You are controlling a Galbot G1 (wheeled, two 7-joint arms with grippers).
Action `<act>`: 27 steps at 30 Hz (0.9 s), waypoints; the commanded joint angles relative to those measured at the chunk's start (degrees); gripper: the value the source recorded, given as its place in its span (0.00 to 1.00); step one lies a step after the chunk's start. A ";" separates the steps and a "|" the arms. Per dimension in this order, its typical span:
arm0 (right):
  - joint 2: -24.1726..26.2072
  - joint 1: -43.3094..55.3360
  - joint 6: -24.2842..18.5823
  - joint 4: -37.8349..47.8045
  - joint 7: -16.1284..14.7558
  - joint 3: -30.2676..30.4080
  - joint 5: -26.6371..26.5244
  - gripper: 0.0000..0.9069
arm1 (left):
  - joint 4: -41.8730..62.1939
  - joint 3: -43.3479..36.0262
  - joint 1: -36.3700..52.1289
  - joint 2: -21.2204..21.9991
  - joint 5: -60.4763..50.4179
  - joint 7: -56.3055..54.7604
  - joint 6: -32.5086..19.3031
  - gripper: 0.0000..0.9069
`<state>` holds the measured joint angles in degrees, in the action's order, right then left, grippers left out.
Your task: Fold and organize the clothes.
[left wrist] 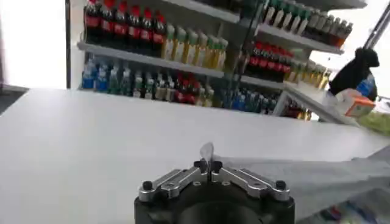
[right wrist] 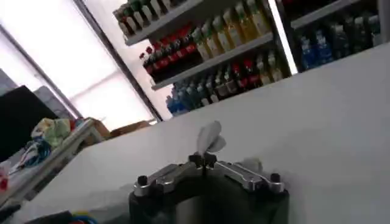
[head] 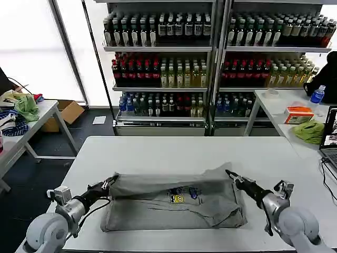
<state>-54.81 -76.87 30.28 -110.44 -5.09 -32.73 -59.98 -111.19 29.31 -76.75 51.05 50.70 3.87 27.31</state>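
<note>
Shelves of bottled drinks (head: 160,58) stood behind the white desk (head: 174,150), where a grey T-shirt (head: 174,203) with a small multicoloured chest print lay folded near the desk's front edge. The left claw (head: 109,183) was clamped on the shirt's far left corner, and the right claw (head: 230,174) was clamped on its far right corner, each pinching a tuft of fabric.

We are in a shop-like test room: behind our white table (head: 158,153) stand tall shelves (head: 158,49) packed with rows of bottled drinks (head: 158,26), while side tables (head: 31,118) hold clutter, a cardboard box (head: 66,113) and a laptop (head: 330,132).
</note>
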 commanded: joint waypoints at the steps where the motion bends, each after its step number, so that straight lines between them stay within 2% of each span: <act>1: -0.04 -12.71 1.26 -3.86 1.67 -2.58 4.84 0.00 | -2.06 1.03 -11.65 0.50 -5.49 2.33 1.91 0.00; 2: -0.24 -13.33 1.19 -3.79 1.46 -2.35 5.88 0.00 | -2.15 1.01 -11.97 0.77 -5.61 2.31 2.06 0.00; 3: -0.28 -13.58 1.17 -3.89 1.53 -2.25 6.50 0.00 | -2.31 1.03 -12.15 0.94 -5.91 2.31 2.36 0.18; 4: -0.43 -13.87 1.24 -4.11 1.90 -2.17 7.62 1.00 | -2.57 1.06 -12.30 1.14 -6.35 2.34 2.58 0.98; 7: -0.94 -13.95 1.19 -5.53 2.68 -2.90 7.37 1.00 | -3.40 1.31 -12.25 1.33 -6.83 1.52 3.72 1.00; 13: -1.06 -12.77 -2.09 -7.47 3.02 -4.48 7.13 1.00 | -5.46 3.85 -11.72 1.20 -6.15 -0.21 3.87 1.00; 15: -1.25 -12.08 -4.28 -7.88 3.37 -4.80 8.26 1.00 | -5.89 5.05 -11.60 1.10 -6.14 -0.93 3.89 1.00; 16: -1.43 -11.50 -6.52 -7.87 2.88 -5.16 11.35 1.00 | -6.17 6.00 -11.67 0.94 -6.11 -0.95 3.90 1.00; 22: -1.49 -12.23 -15.06 -10.08 0.99 -7.91 18.17 1.00 | -8.78 12.16 -13.17 1.12 -4.12 -3.56 3.94 1.00; 27: -1.47 -13.57 -20.59 -10.89 1.07 -10.05 21.29 1.00 | -10.46 14.14 -15.25 3.35 -3.88 -5.61 2.56 1.00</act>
<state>-56.00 -88.94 20.05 -119.12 -3.59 -39.73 -46.11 -118.31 37.39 -88.78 52.36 46.35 1.57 30.88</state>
